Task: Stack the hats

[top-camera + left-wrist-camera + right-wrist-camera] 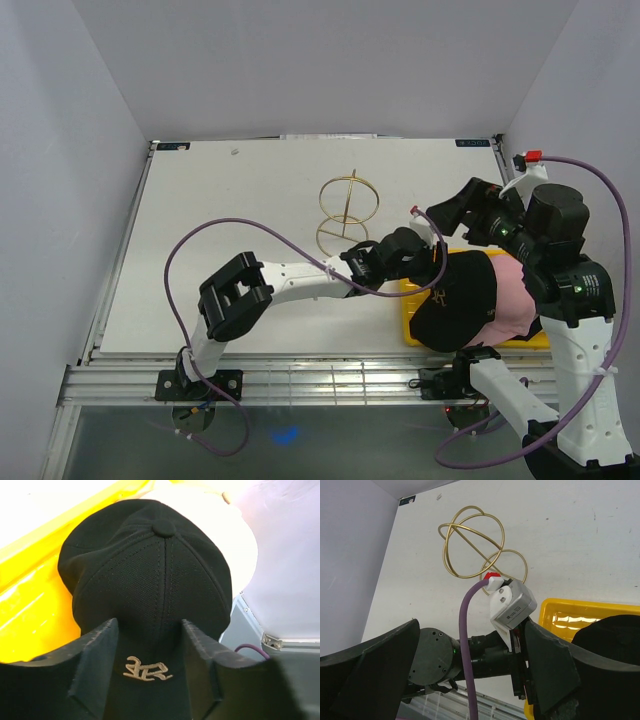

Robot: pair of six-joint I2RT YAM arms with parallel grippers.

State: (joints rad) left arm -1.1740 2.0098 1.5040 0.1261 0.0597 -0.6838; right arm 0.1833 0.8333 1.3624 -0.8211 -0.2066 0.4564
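Seams radiate from the button of the domed black cap.

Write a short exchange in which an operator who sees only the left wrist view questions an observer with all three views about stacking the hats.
Operator: My left claw straddles the black cap. Is there another cap near it?
Observer: Yes. From above, a pink cap lies against it on the right arm's side, in the yellow tray.
Operator: Where is the other arm?
Observer: The right claw hangs open and empty above the table, just beyond the tray's far edge.
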